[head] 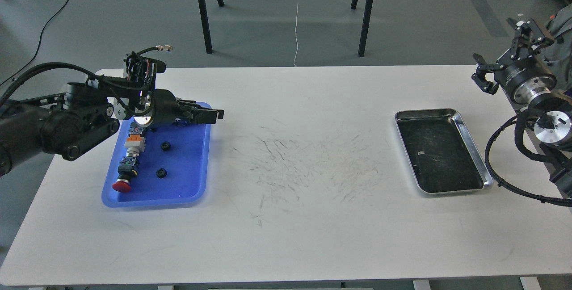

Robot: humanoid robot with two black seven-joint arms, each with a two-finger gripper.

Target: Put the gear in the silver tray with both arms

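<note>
Gears seemingly below left claw

A white table shows dark scuff marks at its middle. On its left sits a blue tray holding a red-capped push button. Black furniture legs stand on the grey floor behind.

A robotics lab: white worktable, grey floor with loose cables.
</note>
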